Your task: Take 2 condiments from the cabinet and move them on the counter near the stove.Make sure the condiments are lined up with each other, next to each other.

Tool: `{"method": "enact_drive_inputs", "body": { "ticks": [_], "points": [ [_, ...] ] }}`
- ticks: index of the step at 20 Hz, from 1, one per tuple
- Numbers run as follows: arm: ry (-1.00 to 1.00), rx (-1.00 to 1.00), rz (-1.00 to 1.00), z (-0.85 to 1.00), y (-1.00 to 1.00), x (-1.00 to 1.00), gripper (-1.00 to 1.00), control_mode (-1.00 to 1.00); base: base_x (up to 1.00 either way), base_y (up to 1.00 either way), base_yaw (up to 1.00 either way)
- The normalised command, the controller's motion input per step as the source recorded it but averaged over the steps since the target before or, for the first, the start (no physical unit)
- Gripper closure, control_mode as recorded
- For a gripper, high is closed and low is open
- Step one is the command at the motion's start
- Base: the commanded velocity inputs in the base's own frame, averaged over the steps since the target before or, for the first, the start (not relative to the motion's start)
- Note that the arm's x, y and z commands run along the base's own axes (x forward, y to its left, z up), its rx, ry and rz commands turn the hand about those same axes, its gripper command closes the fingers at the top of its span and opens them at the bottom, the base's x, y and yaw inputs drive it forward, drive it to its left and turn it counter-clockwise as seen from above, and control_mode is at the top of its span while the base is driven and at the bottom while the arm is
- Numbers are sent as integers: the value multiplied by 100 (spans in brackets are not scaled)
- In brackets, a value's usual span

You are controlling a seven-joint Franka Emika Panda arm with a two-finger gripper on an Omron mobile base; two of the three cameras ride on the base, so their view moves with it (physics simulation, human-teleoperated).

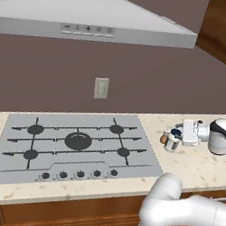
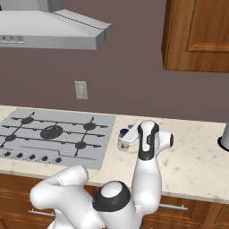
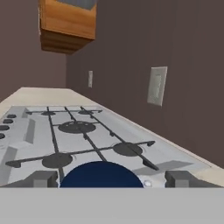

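The white jar with a dark blue lid [image 1: 172, 141] stands on the beige counter [image 1: 198, 169] just right of the stove [image 1: 75, 145]. The small tan-brown shaker [image 1: 164, 138] stands touching its left side. My gripper [image 1: 176, 137] reaches in level from the right, open, with a finger on either side of the jar. In the hand view the blue lid [image 3: 101, 176] sits between the fingertips [image 3: 43, 178], with a gap on its right side. From the right base view the jar [image 2: 122, 139] is at the gripper [image 2: 126, 137]. The wood cabinet [image 2: 197, 36] hangs above right.
A grey range hood [image 1: 87, 16] hangs over the stove. A wall outlet [image 1: 101, 88] is behind the burners. A grey kettle-like object on a dark base [image 2: 225, 136] stands at the right edge of the right base view. The stove's knobs [image 1: 79, 173] line its front edge.
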Motion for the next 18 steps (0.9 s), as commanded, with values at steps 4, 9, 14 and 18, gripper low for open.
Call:
{"method": "enact_drive_inputs", "body": {
  "ticks": [4, 9, 14, 18],
  "points": [
    [-3, -5, 0, 5, 6, -15, -100, -100, 0, 0, 0],
    [-4, -8, 0, 51, 17, -30, -100, -100, 0, 0, 0],
    [-7, -12, 0, 66, 8, -44, -100, -100, 0, 0, 0],
    [-10, -22, 0, 47, 8, -83, -100, -100, 0, 0, 0]
  ]
}}
